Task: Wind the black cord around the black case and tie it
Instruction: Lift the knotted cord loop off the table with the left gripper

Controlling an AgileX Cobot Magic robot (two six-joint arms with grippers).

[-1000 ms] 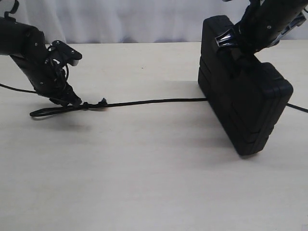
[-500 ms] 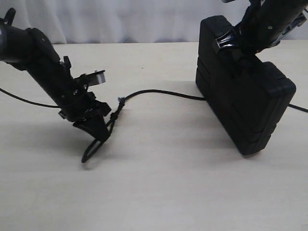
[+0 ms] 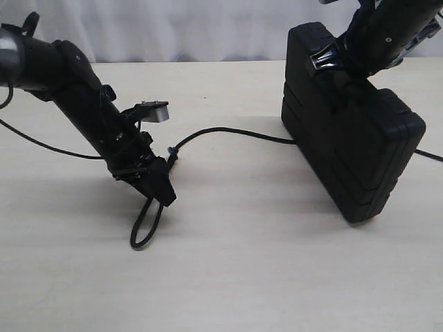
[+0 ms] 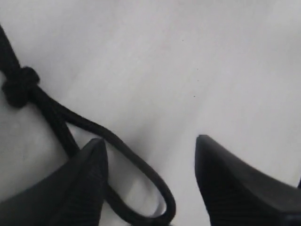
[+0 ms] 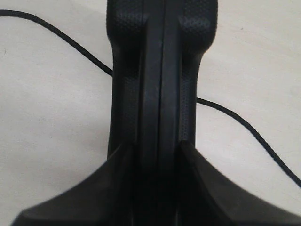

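The black case [image 3: 353,149] stands on edge at the right of the table. My right gripper [image 3: 338,61] is shut on its top edge; in the right wrist view the jaws of the right gripper [image 5: 157,150] press both sides of the case [image 5: 160,70]. The black cord [image 3: 228,131] runs slack from the case's foot to a knot [image 3: 169,155] and ends in a loop [image 3: 143,227] lying flat on the table. My left gripper [image 3: 163,196] hovers over that loop. In the left wrist view the left gripper [image 4: 150,143] is open, with the loop [image 4: 141,174] lying beside one fingertip and the knot [image 4: 19,87] further off.
A thin black cable [image 3: 48,146] trails from the left arm across the table's left side. More cord [image 3: 429,155] comes out from behind the case at the right edge. A white curtain [image 3: 194,28] closes the back.
The left gripper carried the cord's looped end to the right and toward the front, so the taut cord went slack. Its jaws then opened and the loop dropped onto the table.
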